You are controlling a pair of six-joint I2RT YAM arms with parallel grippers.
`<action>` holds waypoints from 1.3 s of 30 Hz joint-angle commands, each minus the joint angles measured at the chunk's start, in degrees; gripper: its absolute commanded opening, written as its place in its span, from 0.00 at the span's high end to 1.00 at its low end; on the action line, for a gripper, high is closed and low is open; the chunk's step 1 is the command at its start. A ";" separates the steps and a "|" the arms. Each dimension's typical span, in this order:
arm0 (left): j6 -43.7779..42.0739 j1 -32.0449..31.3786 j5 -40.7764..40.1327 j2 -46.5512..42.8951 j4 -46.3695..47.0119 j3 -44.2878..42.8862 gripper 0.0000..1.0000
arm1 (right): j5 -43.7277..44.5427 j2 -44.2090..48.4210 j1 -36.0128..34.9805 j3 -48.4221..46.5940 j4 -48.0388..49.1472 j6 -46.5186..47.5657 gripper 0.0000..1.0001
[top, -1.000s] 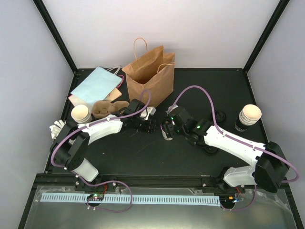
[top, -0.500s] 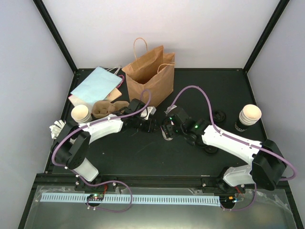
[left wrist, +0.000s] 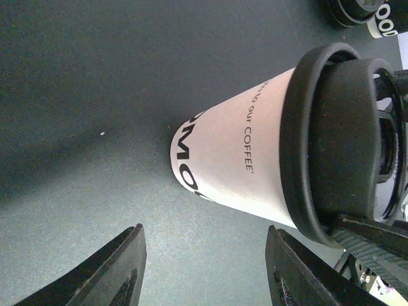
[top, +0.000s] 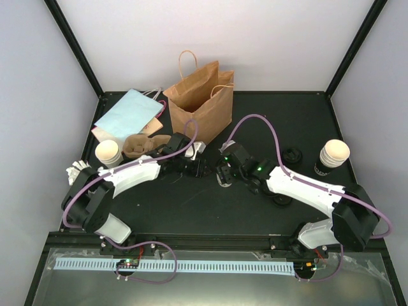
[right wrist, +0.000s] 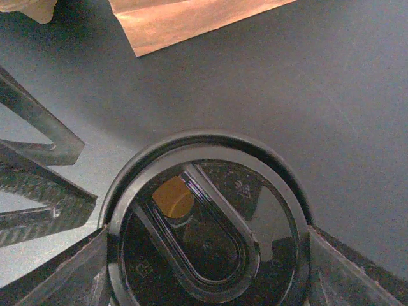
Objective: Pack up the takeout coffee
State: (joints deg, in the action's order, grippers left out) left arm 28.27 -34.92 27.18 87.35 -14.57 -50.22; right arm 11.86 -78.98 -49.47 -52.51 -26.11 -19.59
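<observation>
A takeout coffee cup (left wrist: 233, 159), white-sided with black lettering and a black lid (right wrist: 210, 236), stands mid-table in front of the brown paper bag (top: 201, 105). My right gripper (right wrist: 207, 234) is shut on the lid's rim from above, one finger on each side. From above, that gripper (top: 224, 171) hides most of the cup. My left gripper (left wrist: 205, 229) stands open just left of the cup, low over the table, with nothing between its fingers. From above, the left gripper (top: 197, 167) sits close beside the right one.
A flat pale-blue bag (top: 127, 113) and a cardboard carrier (top: 143, 145) lie at the back left. Stacks of open cups stand at the left (top: 108, 153) and the right (top: 333, 156). Loose black lids (top: 293, 155) lie right of centre.
Both grippers have edged slightly to the left. The right gripper's hold on the cup lid and the left gripper's opening look unchanged.
</observation>
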 commanded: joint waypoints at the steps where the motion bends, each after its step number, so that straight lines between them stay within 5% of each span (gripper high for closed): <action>1: 1.11 0.63 -1.26 -2.97 1.96 1.04 0.46 | -0.57 -3.78 -0.21 0.90 -5.24 -0.71 0.23; 28: 4.03 1.26 3.57 -4.91 6.93 2.62 0.47 | -10.64 -3.24 -2.77 2.52 -12.25 -0.36 0.26; 39: 4.66 1.28 5.96 -4.11 8.01 3.28 0.47 | -9.32 1.94 -4.32 10.00 -1.94 -2.55 0.28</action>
State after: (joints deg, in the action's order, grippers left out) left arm 32.21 -34.04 30.89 83.13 -8.91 -47.33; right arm 8.58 -74.02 -52.69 -46.81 -22.83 -18.63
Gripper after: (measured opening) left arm 0.534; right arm 0.735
